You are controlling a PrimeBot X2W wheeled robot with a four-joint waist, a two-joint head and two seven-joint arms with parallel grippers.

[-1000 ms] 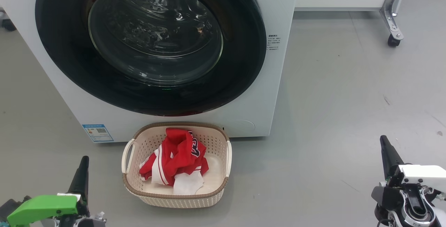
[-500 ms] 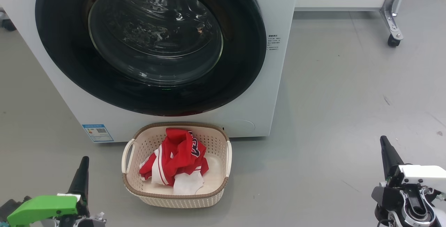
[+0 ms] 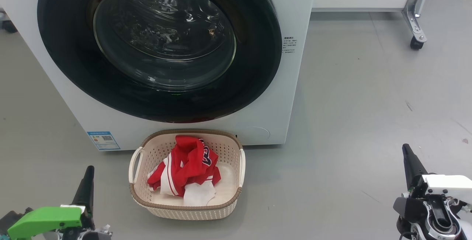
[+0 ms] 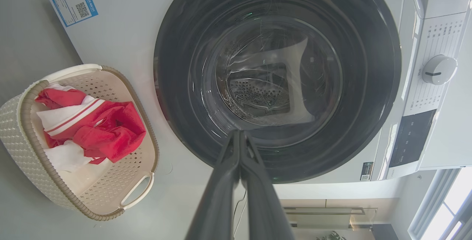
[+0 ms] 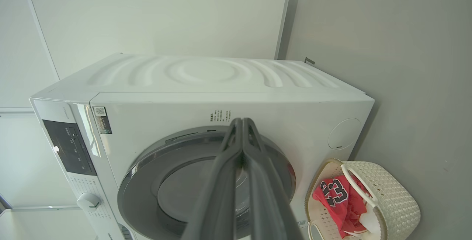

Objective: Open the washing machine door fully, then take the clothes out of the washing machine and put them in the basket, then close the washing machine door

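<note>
The clothes [image 5: 333,194] show "23"; left tool [image 4: 239,134] and right tool [image 5: 242,121] are pressed together.

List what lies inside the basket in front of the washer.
The basket holds a crumpled red jersey, with a white cloth at its near edge. Part of the pale floor shows beside them; anything under the jersey is covered.

the grey floor [image 3: 350,122] is carrying the white washing machine [image 3: 291,96], which is standing at the back. the cream perforated basket [image 3: 186,210] is sitting on the floor just in front of the machine's base. a metal leg [image 3: 415,7] is resting on its small black caster [image 3: 416,43], well apart on the right.
</note>
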